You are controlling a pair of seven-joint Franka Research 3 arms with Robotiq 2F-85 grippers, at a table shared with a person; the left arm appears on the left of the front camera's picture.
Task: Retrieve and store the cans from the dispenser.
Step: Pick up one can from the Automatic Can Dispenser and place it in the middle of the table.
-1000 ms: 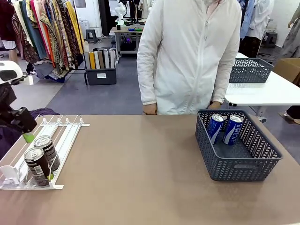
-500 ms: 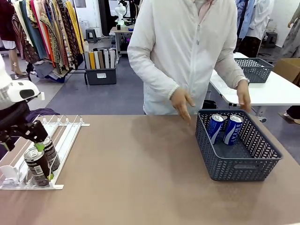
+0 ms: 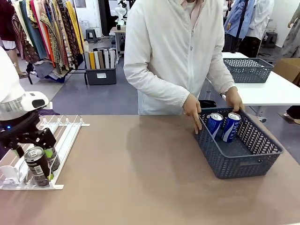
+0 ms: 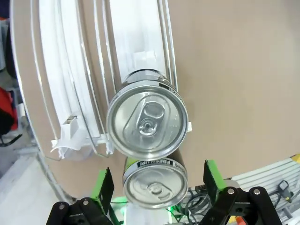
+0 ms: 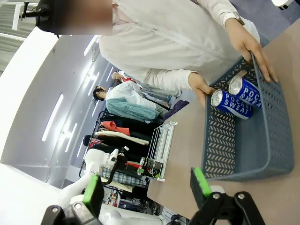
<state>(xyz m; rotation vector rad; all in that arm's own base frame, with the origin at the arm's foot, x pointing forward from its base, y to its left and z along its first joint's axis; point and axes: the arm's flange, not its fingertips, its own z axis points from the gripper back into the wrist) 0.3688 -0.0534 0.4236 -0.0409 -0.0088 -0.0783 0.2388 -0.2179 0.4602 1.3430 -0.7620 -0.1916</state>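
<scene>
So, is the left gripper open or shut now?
Open. The left gripper has its green fingers apart, either side of a dark can, gaps showing.

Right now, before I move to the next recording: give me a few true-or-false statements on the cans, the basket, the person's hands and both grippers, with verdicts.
1. Two dark cans sit on the dispenser. True.
2. The left gripper is shut on a dark can. False: its jaws are open, one pad either side of a can.
3. Two blue cans are in the basket. True.
4. The person's hands are off the basket. False: both grip its rim.
5. The right gripper holds a can. False: it is open and empty.
</scene>
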